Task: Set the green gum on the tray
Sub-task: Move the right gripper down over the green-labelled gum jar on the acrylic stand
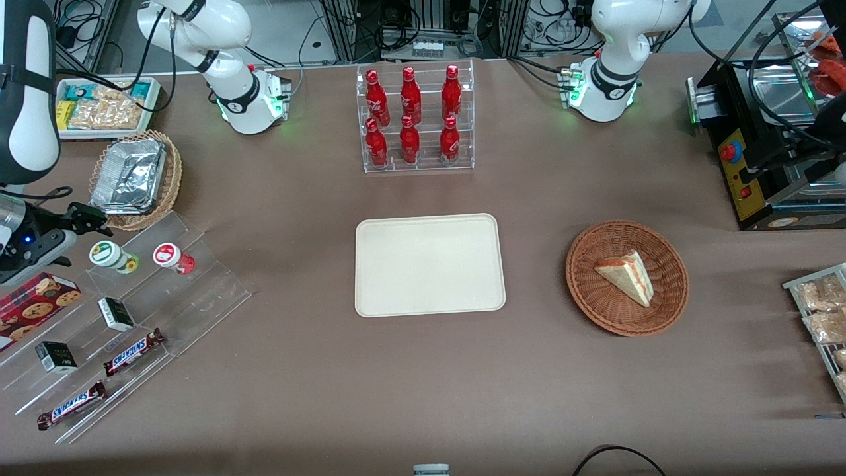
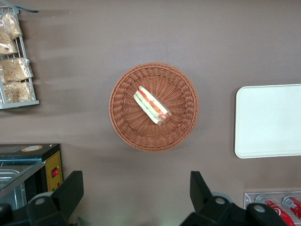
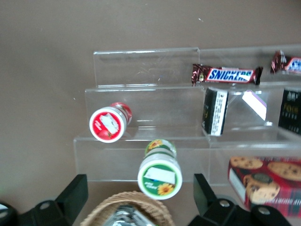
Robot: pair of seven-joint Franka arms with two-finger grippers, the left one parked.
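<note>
Nothing placed yet. The small cylindrical green gum bottle with the white-and-green round lid (image 1: pixel 114 256) stands on the top step of the clear acrylic stepped display stand (image 1: pixel 198 291), toward the working arm's end of the table, just beside the like bottle with the red-and-white lid (image 1: pixel 173 258), the two apart, not touching. The right arm's black two-finger gripper (image 1: pixel 82 221) hovers above that end of the stand, near the green gum but not touching it; in the right wrist view the gripper (image 3: pixel 140 197) has its fingers spread wide, nothing between them, and the green gum (image 3: pixel 160 175) sits roughly between the two finger lines, lid facing the camera. The large flat cream-coloured rectangular plastic tray (image 1: pixel 429 264) lies mid-table, well apart from the stand, with nothing on it. So judged: approach stage only; grasp, lift, carry across and set-down all left. Also around: foil tray in a wicker basket (image 1: pixel 132 177) just beside the gripper, farther from the front camera than the gum; red cookie box (image 1: pixel 33 305) on the top step, two Snickers bars (image 1: pixel 132 352) and small dark boxes (image 1: pixel 115 313) on the lower steps. Risk as I see it: closing could nudge the red-lidded bottle or knock the gum off the step.
</note>
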